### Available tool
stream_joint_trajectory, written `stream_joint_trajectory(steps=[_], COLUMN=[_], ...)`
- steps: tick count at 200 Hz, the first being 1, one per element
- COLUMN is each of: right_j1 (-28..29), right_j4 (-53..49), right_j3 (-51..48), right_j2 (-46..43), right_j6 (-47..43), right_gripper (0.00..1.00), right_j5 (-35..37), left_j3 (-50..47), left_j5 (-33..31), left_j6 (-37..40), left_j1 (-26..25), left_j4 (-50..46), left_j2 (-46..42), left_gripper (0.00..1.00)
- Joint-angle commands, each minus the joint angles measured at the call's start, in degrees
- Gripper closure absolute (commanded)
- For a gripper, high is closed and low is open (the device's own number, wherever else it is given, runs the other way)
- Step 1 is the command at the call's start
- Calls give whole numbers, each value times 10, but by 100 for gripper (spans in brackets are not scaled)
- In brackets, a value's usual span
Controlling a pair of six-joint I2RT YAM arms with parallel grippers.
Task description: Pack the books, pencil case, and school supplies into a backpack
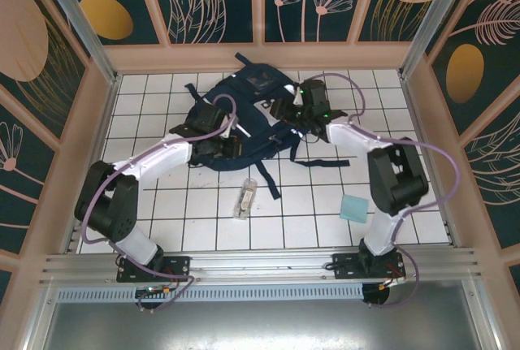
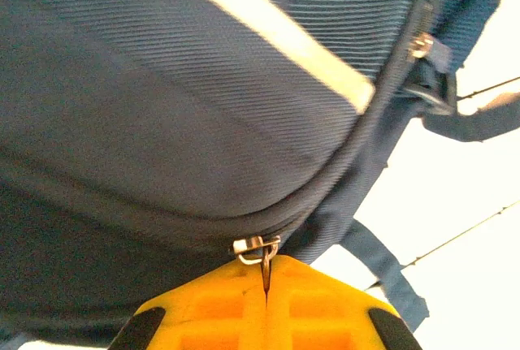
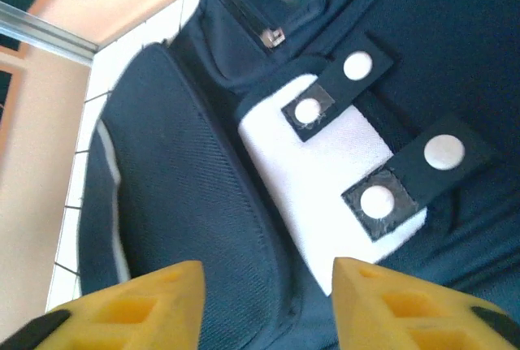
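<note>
The navy backpack [image 1: 244,100] lies at the back middle of the table, with both arms over it. My left gripper [image 2: 266,273] is shut on the metal zipper pull [image 2: 260,248] at the bag's seam; from above it sits at the bag's near left [image 1: 231,145]. At the bag's right side my right gripper [image 1: 286,111] stands open. Its yellow fingers [image 3: 138,305] hang over dark fabric [image 3: 187,204] beside a white patch with snap tabs [image 3: 325,171] and hold nothing. A small transparent tube [image 1: 245,197] and a light-teal pad [image 1: 354,208] lie on the tiles. The books and pencil case are out of view.
Dark straps [image 1: 268,173] trail from the bag toward the tube. Wooden walls [image 1: 106,123] close in the white tiled table [image 1: 309,212] on three sides, and an aluminium rail [image 1: 260,262] runs along the near edge.
</note>
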Motion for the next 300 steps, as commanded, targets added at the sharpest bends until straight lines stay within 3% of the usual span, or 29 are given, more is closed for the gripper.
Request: stream_joint_trajectory(steps=[1,18,83,127,169,175,189,201,228,255,300], right_j1=[5,5,6,10,21,24,28,27,17,1,-20], right_j4=[-24,-23,84,186,213,218,224,224,217,180,134], right_j3=[-43,-96,-250,-241,-210,-207,-205,-212,-240,-252,-257], right_j2=[-67,-104,-166,-124,-63,-53,-38,-37,-65,-104,-135], right_j6=[23,51,174,215,228,230,226,226,209,180,136], right_gripper=[49,46,47,49,48,52,84,100,100,100,100], right_j5=[15,5,-21,-38,-48,-44,-31,-11,24,52,71], left_j3=[20,30,101,76,53,54,59,61,58,39,14], left_j5=[89,101,106,79,79,80,80,69,13,-30,-160], left_j6=[-77,-99,-98,-87,-90,-89,-81,-75,-44,8,93], left_j1=[-44,-65,-108,-108,-108,-108,-108,-107,-94,-45,40], left_j4=[91,130,127,102,110,110,104,95,47,-17,-85], left_j2=[28,55,97,84,71,72,70,65,49,27,16], left_gripper=[100,100,100,100,100,100,100,100,100,100,100])
